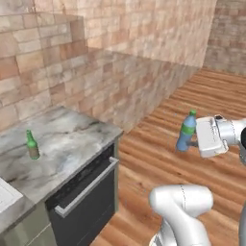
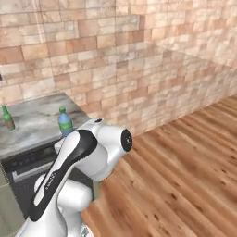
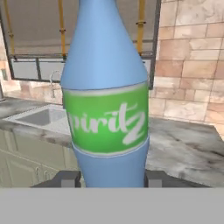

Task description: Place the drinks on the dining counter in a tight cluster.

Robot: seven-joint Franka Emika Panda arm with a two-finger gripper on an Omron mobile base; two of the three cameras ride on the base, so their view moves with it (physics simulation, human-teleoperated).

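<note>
Far left: a small slim dark green glass bottle (image 1: 32,145) stands upright on the grey-veined marble kitchen counter (image 1: 72,139), well apart from the arm; from the right base view it shows at the picture's left edge.
Counter: the marble top runs to a white sink basin (image 1: 6,194) at its near left end, with a black built-in appliance with a long silver handle (image 1: 86,190) set under it.
Centre: the small blue plastic bottle with a green cap and green label (image 1: 186,130) hangs upright in the air over the wooden floor, clear of the counter's corner.
Grip: the two-finger gripper (image 1: 194,143) has its fingers (image 3: 70,179) pressed to either side of the bottle's lower body, part-way closed and carrying it; the hand view has the label (image 3: 107,118) square in front.
Right: the white arm (image 2: 88,152) reaches from the base toward the open room.
Step in hand: by my reading, the carry. One drink is lifted and in transit, while the green bottle waits to be fetched.
Next move: it calls for driving to the dining counter, keeping the bottle upright, and setting it down where the others can crowd close.
Room: tan brick walls (image 2: 139,55) and warm plank flooring (image 1: 192,96); a window with yellow bars sits above the sink in the hand view.
</note>
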